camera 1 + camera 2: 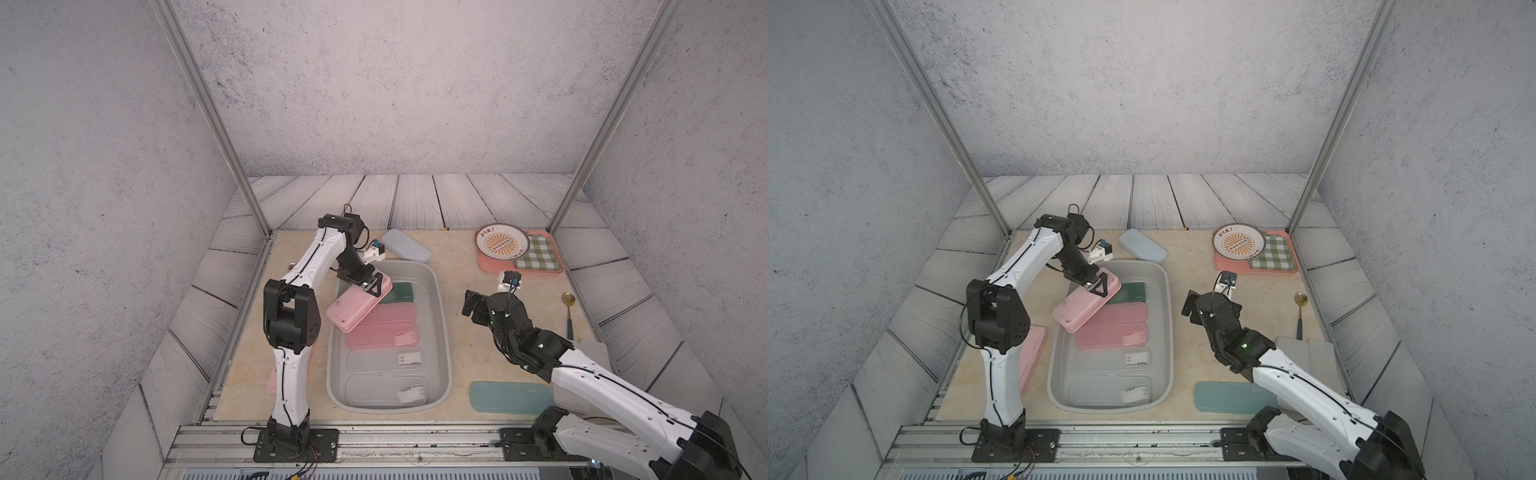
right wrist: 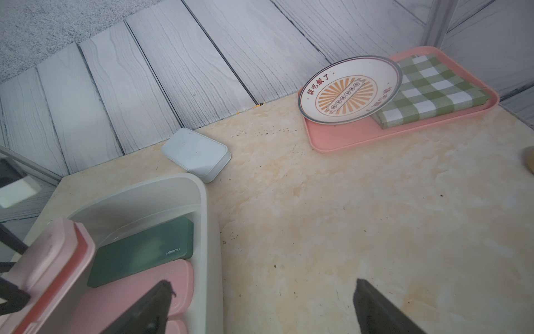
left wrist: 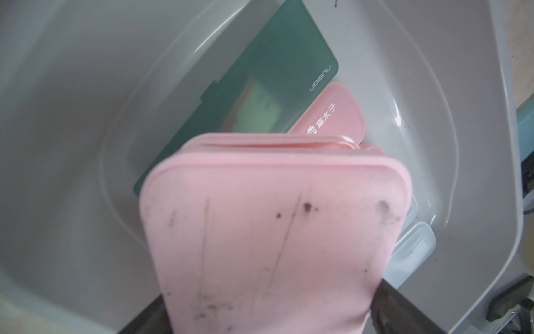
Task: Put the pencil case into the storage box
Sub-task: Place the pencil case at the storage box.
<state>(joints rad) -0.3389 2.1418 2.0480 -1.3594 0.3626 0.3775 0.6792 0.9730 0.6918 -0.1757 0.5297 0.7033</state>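
In both top views my left gripper [image 1: 371, 284] [image 1: 1098, 286] is shut on a pink pencil case [image 1: 353, 311] [image 1: 1079, 309]. The case hangs tilted over the far left part of the light-grey storage box [image 1: 444, 332] [image 1: 1169, 332]. The left wrist view has the case [image 3: 260, 231] filling the space between the fingers, above the box wall [image 3: 72, 144]. In the box lie a dark green case [image 1: 402, 291], two pink cases [image 1: 386, 328] and two clear ones [image 1: 386, 374]. My right gripper [image 1: 471, 305] [image 2: 261, 284] stands open and holds nothing, over the bare table right of the box.
A pale blue case [image 1: 405, 245] lies behind the box and a teal case [image 1: 509, 397] at the front right. Another pink case [image 1: 1034, 353] sits under the left arm. A pink tray [image 1: 498, 266] with plate and checked cloth stands back right, with a spoon [image 1: 568, 309] nearby.
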